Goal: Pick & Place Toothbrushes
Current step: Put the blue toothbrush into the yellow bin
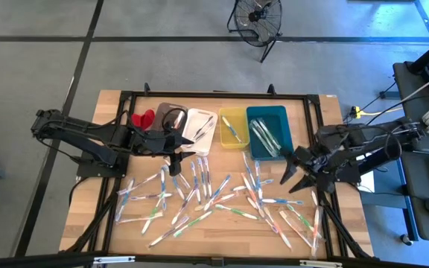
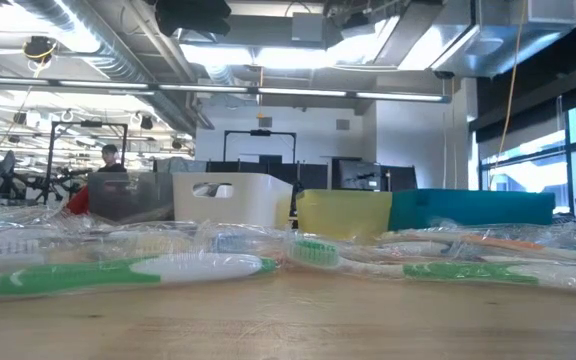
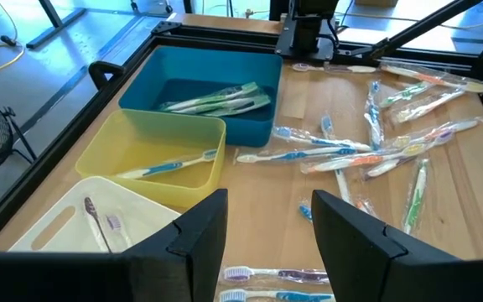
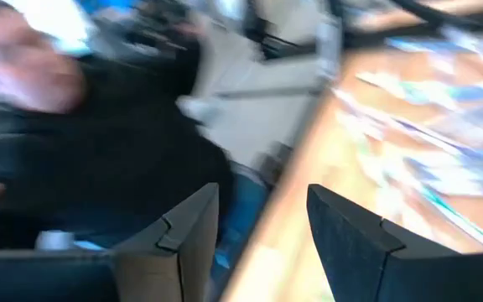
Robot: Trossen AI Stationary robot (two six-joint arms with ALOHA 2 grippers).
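We see both claws open and empty: the left claw [image 1: 176, 164] hovers near the white bin [image 1: 199, 130], the right claw [image 1: 295, 171] beside the teal bin [image 1: 267, 131]. Most toothbrushes [image 1: 222, 197] lie scattered across the counter [image 1: 110, 134], awaiting sorting; a few already sit in bins.

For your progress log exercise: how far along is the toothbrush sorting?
Done: a few toothbrushes lie in the teal bin, one in the yellow bin, two in the white bin. In hand: nothing; both the left gripper and right gripper are empty. Left: dozens scattered on the table.
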